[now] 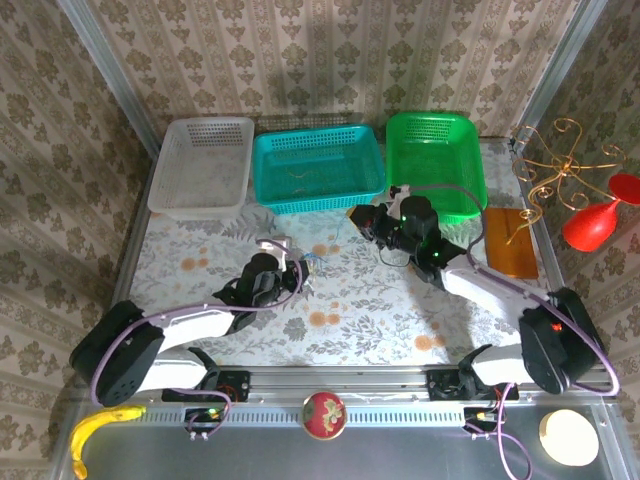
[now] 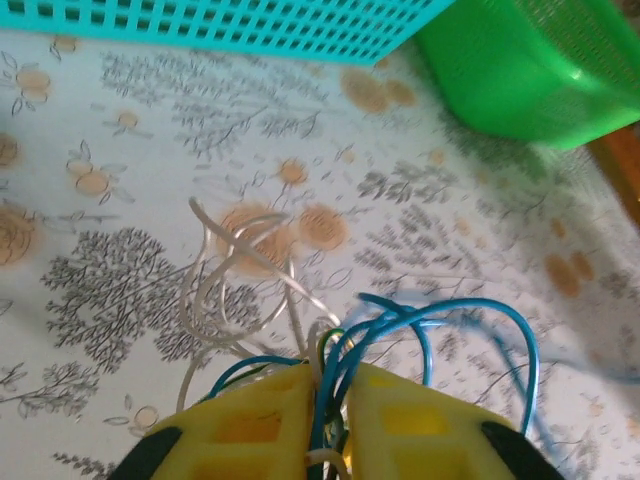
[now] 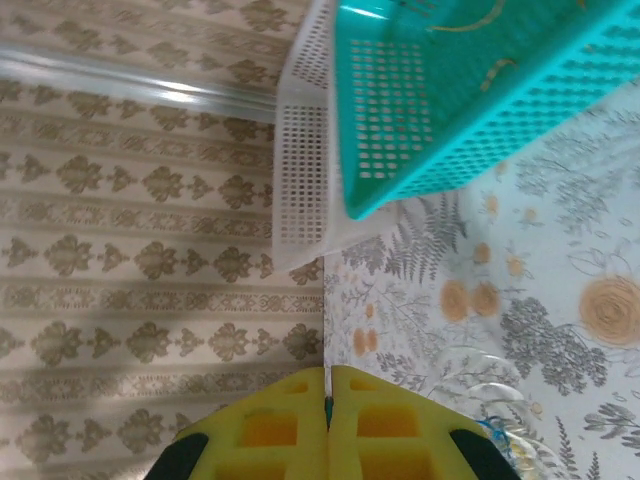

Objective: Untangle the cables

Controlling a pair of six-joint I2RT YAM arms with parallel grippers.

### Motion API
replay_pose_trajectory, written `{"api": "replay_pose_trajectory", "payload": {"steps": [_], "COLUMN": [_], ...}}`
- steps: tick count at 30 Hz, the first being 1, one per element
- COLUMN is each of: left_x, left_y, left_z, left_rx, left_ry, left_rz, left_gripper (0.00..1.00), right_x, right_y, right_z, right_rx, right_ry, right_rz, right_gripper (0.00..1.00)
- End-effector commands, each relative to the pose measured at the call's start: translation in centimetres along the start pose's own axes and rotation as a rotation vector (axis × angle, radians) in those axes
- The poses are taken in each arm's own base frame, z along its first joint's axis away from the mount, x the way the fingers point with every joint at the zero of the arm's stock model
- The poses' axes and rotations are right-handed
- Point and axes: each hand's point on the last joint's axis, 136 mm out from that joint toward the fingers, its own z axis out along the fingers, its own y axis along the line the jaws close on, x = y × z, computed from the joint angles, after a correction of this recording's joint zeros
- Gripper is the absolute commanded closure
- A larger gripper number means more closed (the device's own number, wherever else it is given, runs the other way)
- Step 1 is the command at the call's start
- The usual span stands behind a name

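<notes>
While the left fingers (image 2: 260, 425) are opening around the knotted cables (image 2: 400, 330) over the middle of the tabletop (image 2: 120, 160), the step seems to be pulling one strand free. Next, the arms should draw apart slowly. The left wrist view shows blue and whitish loops; the right wrist view shows the right fingers (image 3: 390, 425) pressed together on a thin blue strand (image 3: 327, 408).

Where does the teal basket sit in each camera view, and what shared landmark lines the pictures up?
Top external: the teal basket at the back, centre, between the white basket and the green basket.
Left wrist: its wall runs along the top edge.
Right wrist: upper right, beside the white basket.
Shared landmark: the floral tablecloth.
</notes>
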Motion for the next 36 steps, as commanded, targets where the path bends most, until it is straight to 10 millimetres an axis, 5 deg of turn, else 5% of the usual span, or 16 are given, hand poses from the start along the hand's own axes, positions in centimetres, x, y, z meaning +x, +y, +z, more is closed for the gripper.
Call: {"api": "replay_pose_trajectory", "payload": {"steps": [1, 6, 12, 20, 31, 36], "left_x": [0.2, 0.6, -0.1, -1.1, 0.5, 1.4], "left_y": [0.7, 0.9, 0.6, -1.6, -3.2, -2.4], "left_z": [0.6, 0.8, -0.7, -0.9, 3.8, 6.1], "left_rx": [-0.011, -0.011, 0.005, 0.052, 0.115, 0.086], "left_ry": [-0.007, 0.005, -0.022, 0.014, 0.106, 0.131], "left_rz": [0.005, 0.018, 0.050, 0.211, 0.302, 0.275], "left_gripper": [0.62, 0.26, 0.09, 0.06, 0.07, 0.24], "right_x": [1.3, 2.2, 2.6, 2.8, 2.8, 2.9], "right_y": [-1.1, -0.1, 0.6, 2.0, 4.0, 6.0], "right_z": [-0.9, -1.1, -1.4, -1.1, -0.5, -0.8], "right_rx": [0.126, 0.142, 0.149, 0.130, 0.100, 0.053], "right_ry": [0.064, 0.113, 0.142, 0.161, 0.178, 0.195], "right_rz": [-0.199, -0.307, -0.375, -0.397, -0.387, -0.369], "right_gripper": [1.00, 1.00, 1.00, 1.00, 1.00, 1.00]}}
